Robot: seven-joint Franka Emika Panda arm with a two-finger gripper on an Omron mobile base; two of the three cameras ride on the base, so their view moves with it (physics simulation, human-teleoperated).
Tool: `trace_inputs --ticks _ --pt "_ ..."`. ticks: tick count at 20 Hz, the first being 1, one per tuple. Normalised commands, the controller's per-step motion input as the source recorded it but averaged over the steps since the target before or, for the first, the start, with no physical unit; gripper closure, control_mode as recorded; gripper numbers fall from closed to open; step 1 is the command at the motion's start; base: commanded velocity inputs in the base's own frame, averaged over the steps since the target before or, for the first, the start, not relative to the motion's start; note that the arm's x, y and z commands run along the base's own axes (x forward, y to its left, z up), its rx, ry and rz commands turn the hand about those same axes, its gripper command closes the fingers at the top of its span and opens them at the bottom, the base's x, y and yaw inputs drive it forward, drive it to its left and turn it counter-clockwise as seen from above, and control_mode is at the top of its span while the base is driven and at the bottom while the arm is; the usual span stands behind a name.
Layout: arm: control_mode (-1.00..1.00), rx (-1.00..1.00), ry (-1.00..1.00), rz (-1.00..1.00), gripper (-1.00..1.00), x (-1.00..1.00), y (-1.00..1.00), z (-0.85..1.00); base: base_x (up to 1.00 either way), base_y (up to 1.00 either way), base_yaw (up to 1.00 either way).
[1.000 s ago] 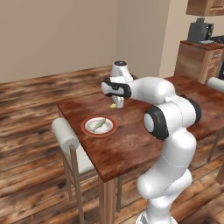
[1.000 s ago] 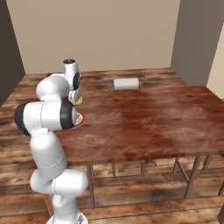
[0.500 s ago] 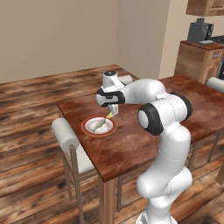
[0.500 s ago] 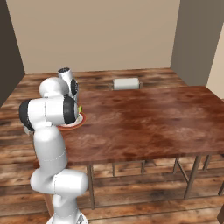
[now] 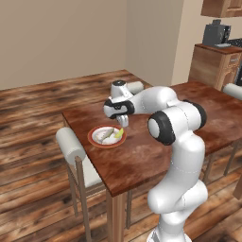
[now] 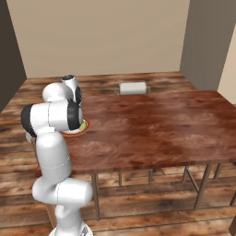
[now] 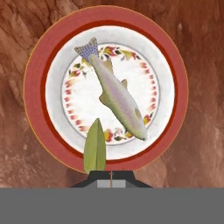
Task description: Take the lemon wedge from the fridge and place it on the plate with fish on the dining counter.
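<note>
The plate with fish (image 5: pixel 97 140) stands near the left end of the dining counter (image 5: pixel 142 158). It has an orange-red rim (image 7: pixel 35 109) and a pale fish piece (image 7: pixel 116 94) lying across its white centre. My gripper (image 5: pixel 122 125) hangs just over the plate's right edge, shut and empty. In the hand view the yellow-green lemon wedge (image 7: pixel 95 148) lies on the plate, free of the closed fingertips (image 7: pixel 111 177) over the plate's near rim. From the right base view my arm covers most of the plate (image 6: pixel 85 127). The fridge is out of view.
A stool with a white cushion (image 5: pixel 71 144) stands at the counter's left end, another (image 6: pixel 132 87) at the far side, a third (image 5: pixel 234 90) at the right. A wooden cabinet with a dark appliance (image 5: pixel 215 56) stands at the back right. The counter (image 6: pixel 156 124) stretches rightward.
My gripper has come down and toward the plate with the lemon wedge in it, from just behind the plate to just over the plate's edge, and has let the wedge go.
</note>
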Motion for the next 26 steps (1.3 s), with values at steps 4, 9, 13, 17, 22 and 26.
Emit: trace_inputs --ticks 4,9,13,17,22,26 --pt "-1.0 0.0 0.0 0.0 1.0 0.0 0.01 0.0 0.0 0.0 0.0" --pt "-1.0 0.0 0.0 -0.01 -1.0 -0.36 0.01 0.03 0.0 0.0 0.0" --pt "-1.0 0.03 -0.15 -0.13 -1.0 -1.0 -0.15 0.27 0.0 0.0 0.0" --pt "-1.0 0.06 -0.13 -0.27 -1.0 -1.0 -0.25 0.24 0.0 0.0 0.0" --pt "-1.0 0.12 -0.11 -0.26 -1.0 -1.0 -0.42 0.66 0.0 0.0 0.0" --pt "-1.0 0.14 -0.14 -0.22 -1.0 -1.0 -0.58 0.91 0.0 0.0 0.0"
